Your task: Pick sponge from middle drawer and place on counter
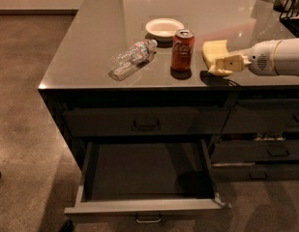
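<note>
The pale yellow sponge (213, 50) is at the counter's (91, 57) front right, just right of a red soda can (182, 50). My gripper (219, 65) reaches in from the right with its cream fingers (231, 62) opening around the sponge, low over the countertop with a shadow beneath it. The middle drawer (145, 207) is pulled wide open below the counter. Its dark interior holds nothing, and its small metal handle (149, 220) faces the front.
A crushed clear plastic bottle (131, 58) lies left of the can. A white bowl (164, 28) sits behind the can. A closed drawer (146, 122) sits above the open one, and more drawers (270, 151) stand to the right. A dark rack (291, 6) stands at the far right.
</note>
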Action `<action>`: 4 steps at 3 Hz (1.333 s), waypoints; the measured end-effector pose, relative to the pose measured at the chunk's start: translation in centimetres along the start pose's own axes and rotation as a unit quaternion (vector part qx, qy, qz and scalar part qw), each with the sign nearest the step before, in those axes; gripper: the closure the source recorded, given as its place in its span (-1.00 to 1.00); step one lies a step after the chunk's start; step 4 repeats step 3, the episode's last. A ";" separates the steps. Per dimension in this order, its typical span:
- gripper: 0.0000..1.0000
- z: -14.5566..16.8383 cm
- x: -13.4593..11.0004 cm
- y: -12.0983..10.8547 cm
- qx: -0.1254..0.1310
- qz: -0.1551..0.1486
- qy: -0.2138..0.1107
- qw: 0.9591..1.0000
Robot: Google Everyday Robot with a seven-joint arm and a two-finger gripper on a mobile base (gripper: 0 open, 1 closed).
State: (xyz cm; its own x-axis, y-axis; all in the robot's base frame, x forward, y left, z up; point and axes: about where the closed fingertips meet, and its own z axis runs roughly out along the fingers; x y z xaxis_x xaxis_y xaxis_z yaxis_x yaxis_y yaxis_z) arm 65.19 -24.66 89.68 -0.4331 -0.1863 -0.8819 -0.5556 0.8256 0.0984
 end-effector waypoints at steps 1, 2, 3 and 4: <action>-0.62 0.3 -0.1 0.1 -0.001 0.000 -0.001 1.000; -1.00 0.6 0.0 0.3 -0.003 0.000 -0.001 1.000; -1.00 0.6 0.0 0.3 -0.003 0.000 -0.001 1.000; -1.00 0.6 0.0 0.3 -0.003 0.000 -0.001 1.000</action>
